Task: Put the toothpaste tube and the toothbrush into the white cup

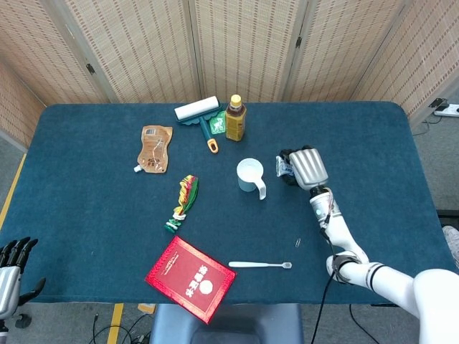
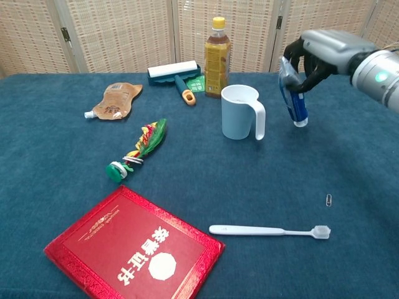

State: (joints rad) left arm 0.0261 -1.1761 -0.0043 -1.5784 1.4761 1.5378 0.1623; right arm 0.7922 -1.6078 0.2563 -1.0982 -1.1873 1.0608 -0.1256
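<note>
My right hand [image 2: 324, 53] [image 1: 305, 166] grips the blue and white toothpaste tube [image 2: 293, 96], which hangs nearly upright, cap down, in the air just right of the white cup [image 2: 240, 112] [image 1: 249, 175]. In the head view the hand hides most of the tube. The cup stands upright mid-table with its handle toward the front right. The white toothbrush [image 2: 269, 231] [image 1: 259, 265] lies flat near the front edge, bristle end to the right. My left hand [image 1: 13, 269] hangs off the table's front left corner, fingers apart, holding nothing.
A red booklet [image 2: 134, 246] lies front left. A green and yellow wrapped bundle [image 2: 138, 149] lies left and in front of the cup; a brown pouch [image 2: 115, 99], a lint roller [image 2: 174, 73] and a tea bottle [image 2: 216, 57] sit behind and left of the cup. A paper clip [image 2: 328, 200] lies front right.
</note>
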